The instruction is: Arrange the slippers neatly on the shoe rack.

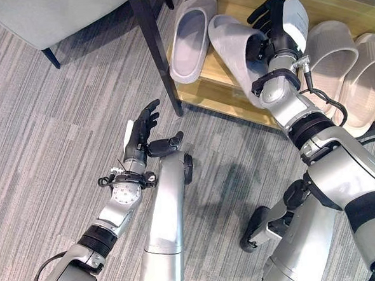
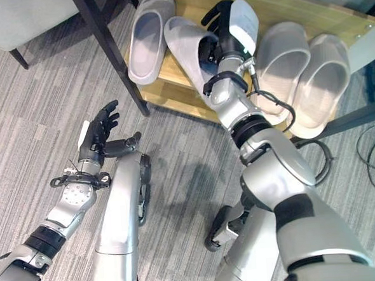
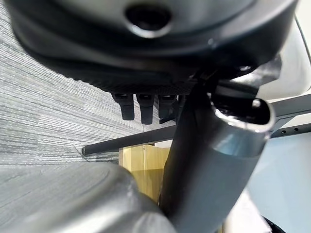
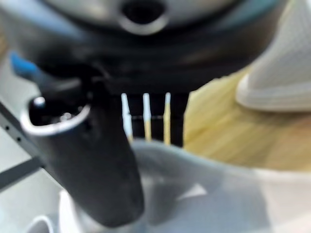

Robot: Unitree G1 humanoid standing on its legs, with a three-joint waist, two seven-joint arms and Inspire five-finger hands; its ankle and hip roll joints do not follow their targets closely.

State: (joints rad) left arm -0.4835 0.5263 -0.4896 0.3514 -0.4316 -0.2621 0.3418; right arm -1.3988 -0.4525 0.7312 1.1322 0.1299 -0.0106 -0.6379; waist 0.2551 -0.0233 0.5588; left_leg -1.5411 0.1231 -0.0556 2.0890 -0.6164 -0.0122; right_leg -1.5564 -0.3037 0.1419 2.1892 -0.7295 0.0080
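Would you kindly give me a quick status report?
Right hand shut on grey slipper, over rack. Left hand open, above floor. Three slippers already racked.

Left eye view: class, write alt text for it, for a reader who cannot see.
The right hand grips a grey slipper lying askew on a wooden shoe rack, beside its mate and a beige pair. The left hand hovers open over grey carpet.

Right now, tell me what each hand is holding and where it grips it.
The right hand grips the light grey slipper at its toe strap, over the wooden shoe rack. The left hand holds nothing, its fingers straight above the carpet.
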